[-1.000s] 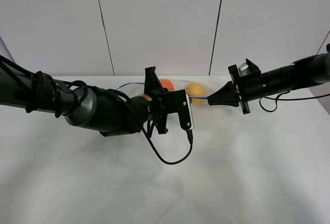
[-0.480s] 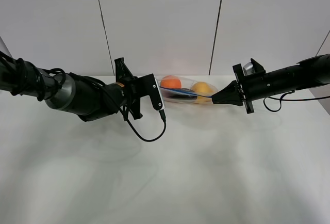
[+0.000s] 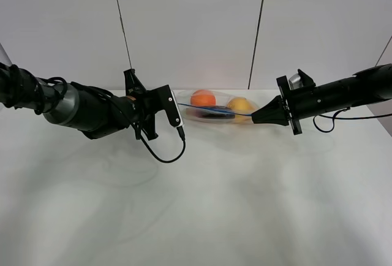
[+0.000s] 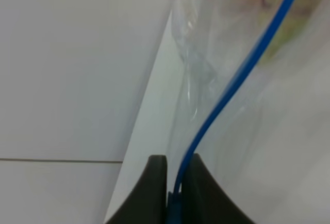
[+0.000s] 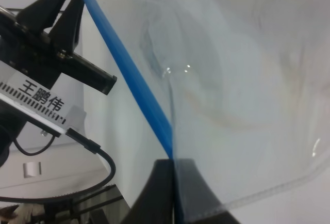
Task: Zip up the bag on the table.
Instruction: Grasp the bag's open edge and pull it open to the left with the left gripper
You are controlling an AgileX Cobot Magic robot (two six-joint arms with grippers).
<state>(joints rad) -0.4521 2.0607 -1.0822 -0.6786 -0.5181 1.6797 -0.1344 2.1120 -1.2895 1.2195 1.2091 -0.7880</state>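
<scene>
The clear bag [image 3: 215, 111] lies at the back of the white table [image 3: 245, 205], stretched between both grippers. Orange [image 3: 203, 98], yellow [image 3: 240, 104] and dark purple [image 3: 214, 116] produce show through it. Its blue zipper strip [image 3: 214, 110] runs taut from end to end. My left gripper [image 3: 176, 104] is shut on the strip's left end, and the left wrist view shows the strip [image 4: 232, 84] pinched in the gripper [image 4: 174, 195]. My right gripper [image 3: 253, 119] is shut on the bag's right end, where the strip [image 5: 129, 74] enters the gripper [image 5: 174, 185].
A white panelled wall [image 3: 190, 27] stands just behind the bag. A black cable [image 3: 162, 155] loops down from the left wrist and back up to the arm. Another cable [image 3: 324, 122] hangs off the right arm.
My left gripper has slid left along the blue strip, from near the bag's middle to its left end. The bag now shows in full. The right gripper has held its place.
</scene>
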